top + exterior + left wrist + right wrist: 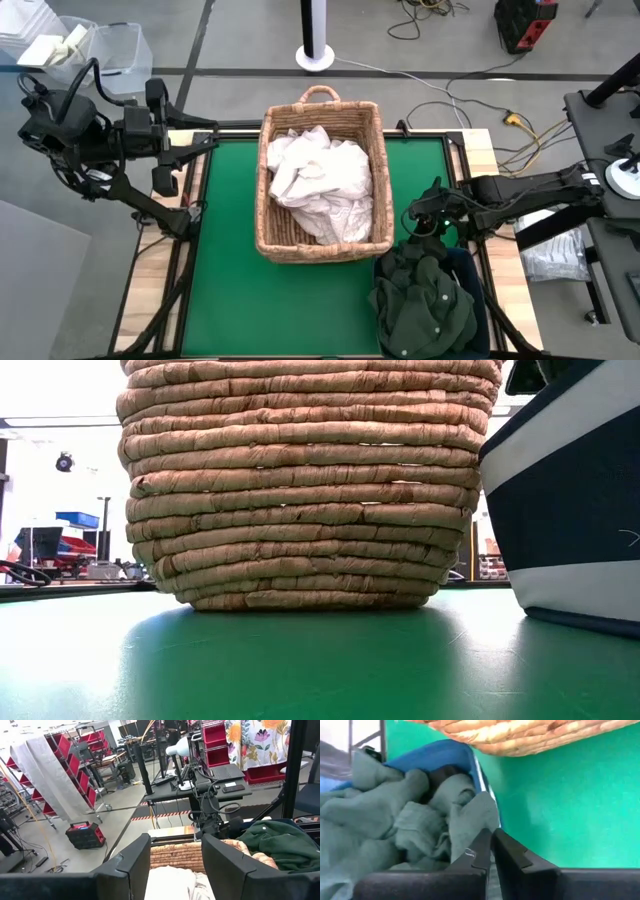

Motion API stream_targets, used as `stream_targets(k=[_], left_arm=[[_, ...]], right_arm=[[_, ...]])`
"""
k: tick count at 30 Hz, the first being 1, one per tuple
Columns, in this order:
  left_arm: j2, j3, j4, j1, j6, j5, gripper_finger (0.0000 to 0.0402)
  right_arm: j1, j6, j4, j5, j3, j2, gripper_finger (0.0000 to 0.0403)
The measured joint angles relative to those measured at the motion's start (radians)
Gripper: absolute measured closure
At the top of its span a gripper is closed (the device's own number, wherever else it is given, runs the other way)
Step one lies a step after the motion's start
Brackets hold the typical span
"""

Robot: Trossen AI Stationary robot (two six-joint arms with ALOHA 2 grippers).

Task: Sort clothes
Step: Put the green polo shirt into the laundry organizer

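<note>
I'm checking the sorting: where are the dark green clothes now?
In the high view the dark green clothes are piled in the dark blue bin at the table's right front, beside the wicker basket, under the right hand.

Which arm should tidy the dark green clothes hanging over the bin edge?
Probably the right arm: its claw hangs right at the green clothes on the blue bin. The left claw waits across the table.
</note>
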Motion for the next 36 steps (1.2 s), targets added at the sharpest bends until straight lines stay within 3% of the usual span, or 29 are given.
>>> stream_targets(k=[10, 19, 26, 36], left_arm=[[0.0, 0.0, -0.001, 0.0, 0.0, 0.0, 0.0246], [0.003, -0.001, -0.017, 0.0, 0.0, 0.0, 0.0246], [0.009, -0.001, -0.018, 0.0, 0.001, 0.0, 0.0246], [0.011, -0.001, -0.019, 0.0, 0.012, -0.001, 0.0246]], right_arm=[[0.037, 0.125, 0.003, -0.079, 0.092, -0.02, 0.0394], [0.202, 0.291, 0.01, -0.096, 0.13, 0.049, 0.0394], [0.31, 0.309, 0.009, 0.035, 0.125, 0.147, 0.0394], [0.385, 0.212, -0.043, 0.268, 0.104, 0.236, 0.0394]])
